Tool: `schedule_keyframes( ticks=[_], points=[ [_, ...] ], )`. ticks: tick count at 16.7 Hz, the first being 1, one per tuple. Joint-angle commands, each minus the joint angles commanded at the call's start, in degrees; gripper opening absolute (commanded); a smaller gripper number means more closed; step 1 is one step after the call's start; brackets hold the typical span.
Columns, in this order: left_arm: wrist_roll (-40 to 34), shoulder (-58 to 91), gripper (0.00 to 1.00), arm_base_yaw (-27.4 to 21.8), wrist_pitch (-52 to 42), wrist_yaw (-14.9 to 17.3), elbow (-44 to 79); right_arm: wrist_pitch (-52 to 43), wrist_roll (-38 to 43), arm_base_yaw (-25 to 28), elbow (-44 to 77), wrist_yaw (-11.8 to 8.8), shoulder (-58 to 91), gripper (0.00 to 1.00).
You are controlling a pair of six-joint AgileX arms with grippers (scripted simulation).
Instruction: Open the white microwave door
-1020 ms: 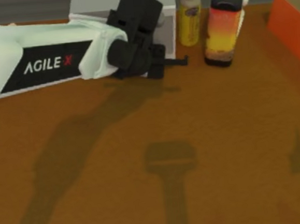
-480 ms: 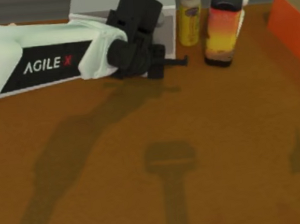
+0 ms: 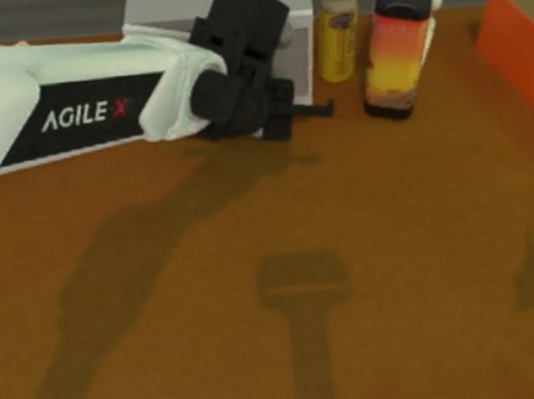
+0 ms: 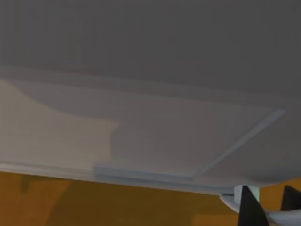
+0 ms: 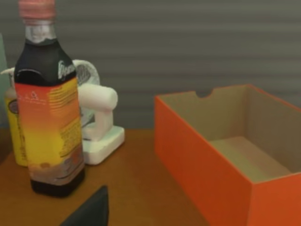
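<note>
The near part of the bench (image 3: 363,247) is bare brown wood crossed by arm shadows. Farther in, the left arm reaches from the left edge toward the far edge, its white casing lettered "AGILE X". Its left gripper (image 3: 320,110) sits right at the front of the white microwave (image 3: 178,3) — thin dark fingers (image 3: 315,110) point toward the right edge, and I cannot tell how wide they stand or whether they touch anything.

The left wrist view is filled by the microwave door (image 4: 155,136), very close, its framed pane lying shut against the oven.

The microwave stands at the far edge, left of centre. Just beside it are a yellow bottle (image 3: 337,32) and a dark bottle (image 3: 401,46) with an orange-yellow label, print unreadable. An orange box (image 5: 225,155), open-topped, sits at the far right corner. The right gripper is out of sight from the top, but a dark finger tip shows in the right wrist view.
</note>
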Motion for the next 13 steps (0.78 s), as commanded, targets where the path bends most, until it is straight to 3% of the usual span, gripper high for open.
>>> schedule_keyframes(
  ticks=[7,13],
  points=[
    [3.7,-2.5,0.0,1.3,1.9,2.4,-3.8,0.0,0.0,0.0,0.0,0.0,0.0,1.0],
    [3.9,-2.6,0.0,1.4,2.0,2.5,-3.9,0.0,0.0,0.0,0.0,0.0,0.0,1.0]
  ],
)
